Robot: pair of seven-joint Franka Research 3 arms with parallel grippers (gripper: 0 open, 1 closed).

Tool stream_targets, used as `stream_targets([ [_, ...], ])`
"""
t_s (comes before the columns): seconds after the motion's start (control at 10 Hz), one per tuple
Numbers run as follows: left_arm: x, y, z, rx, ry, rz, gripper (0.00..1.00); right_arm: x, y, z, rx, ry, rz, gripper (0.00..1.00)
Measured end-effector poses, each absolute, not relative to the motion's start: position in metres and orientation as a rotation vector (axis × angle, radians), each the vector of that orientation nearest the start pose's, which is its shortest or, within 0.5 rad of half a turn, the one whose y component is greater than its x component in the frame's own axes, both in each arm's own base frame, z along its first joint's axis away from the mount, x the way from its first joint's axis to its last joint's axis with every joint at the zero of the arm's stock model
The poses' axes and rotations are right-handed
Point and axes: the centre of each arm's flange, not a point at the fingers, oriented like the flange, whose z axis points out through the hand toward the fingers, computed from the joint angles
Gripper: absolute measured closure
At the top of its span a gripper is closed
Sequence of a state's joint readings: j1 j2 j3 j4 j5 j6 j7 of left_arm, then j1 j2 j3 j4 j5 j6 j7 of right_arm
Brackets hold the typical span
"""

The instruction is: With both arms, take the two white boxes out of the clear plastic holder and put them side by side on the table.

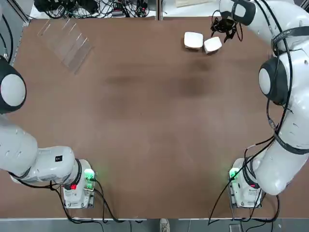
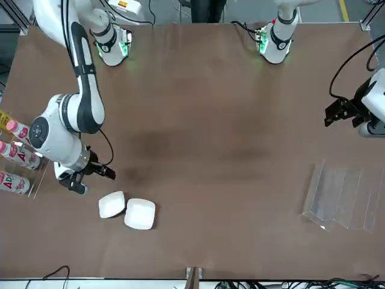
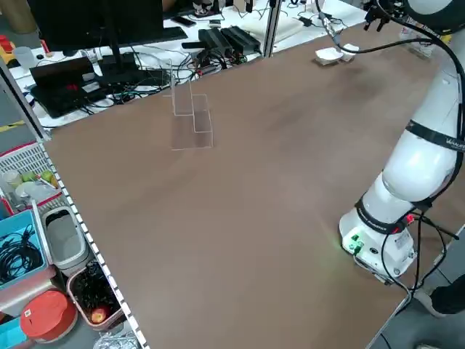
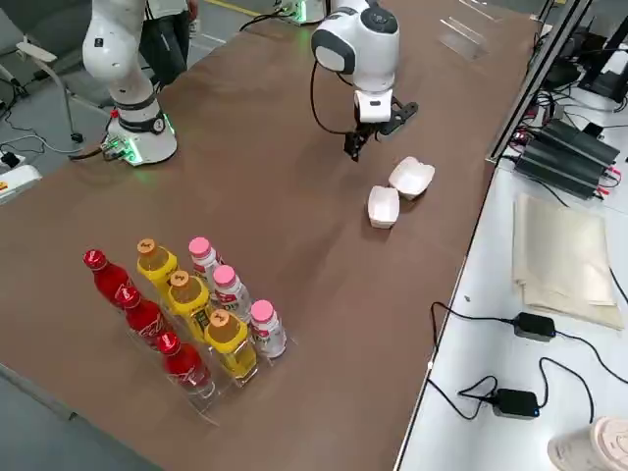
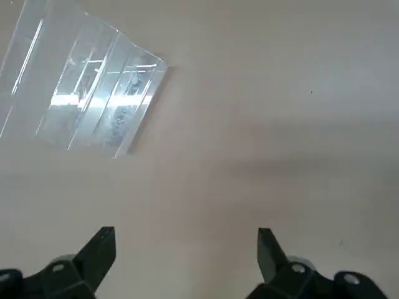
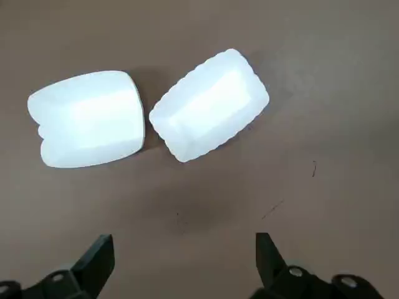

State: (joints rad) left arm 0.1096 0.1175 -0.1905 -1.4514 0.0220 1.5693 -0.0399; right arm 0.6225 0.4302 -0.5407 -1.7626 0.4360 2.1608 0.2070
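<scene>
- Nearest the bases, the left arm point(image 1: 29, 159) sits folded at about 8 o'clock on the desk point(image 1: 154, 125) in the top view. Its pincer point(image 5: 187, 249) hangs released over bare desk and grips nothing.
- Farther out at about 11 o'clock stands the holder point(image 1: 65, 41). No box shows in its slots in the top, front or left wrist views, so I judge it emptied.
- At about 1 o'clock, near the far edge, lie the two boxes point(image 1: 203, 42) flat on the desk. The left box point(image 1: 193, 40) and the right box point(image 1: 213, 45) sit close together, the right one turned a little askew. In the right wrist view their near corners almost meet; I cannot tell whether they touch.
- Just beyond them, toward 2 o'clock, hovers the right pincer point(image 1: 226, 28). Its fingers point(image 6: 93, 261) stand spread and released, and both boxes lie clear of them.
- Judgement: both boxes are out and set side by side, well apart from the holder, so the task looks done or all but done.
- What may be left: squaring the askew box if neat alignment is wanted, and pulling the right arm point(image 1: 285, 96) home.
</scene>
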Motion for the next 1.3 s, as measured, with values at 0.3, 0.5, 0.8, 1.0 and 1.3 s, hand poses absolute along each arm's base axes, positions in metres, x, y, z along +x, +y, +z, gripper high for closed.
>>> stream_targets([
  [0.3, 0.589, -0.037, 0.614, -3.141, 0.059, -0.003, 0.00, 0.646, 0.082, 0.359, -2.920, 0.429, 0.006, 0.00],
  [0.5, 0.589, -0.036, 0.614, -3.137, 0.058, -0.003, 0.00, 0.647, 0.058, 0.374, -2.911, 0.400, -0.011, 0.00],
  [0.8, 0.589, -0.036, 0.614, -3.133, 0.057, -0.004, 0.00, 0.639, 0.043, 0.411, -2.938, 0.332, -0.038, 0.00],
  [1.0, 0.590, -0.035, 0.614, -3.132, 0.056, -0.005, 0.00, 0.631, 0.040, 0.440, -2.982, 0.290, -0.069, 0.00],
  [1.3, 0.590, -0.035, 0.614, -3.132, 0.056, -0.006, 0.00, 0.618, 0.041, 0.494, -3.016, 0.254, -0.063, 0.00],
])
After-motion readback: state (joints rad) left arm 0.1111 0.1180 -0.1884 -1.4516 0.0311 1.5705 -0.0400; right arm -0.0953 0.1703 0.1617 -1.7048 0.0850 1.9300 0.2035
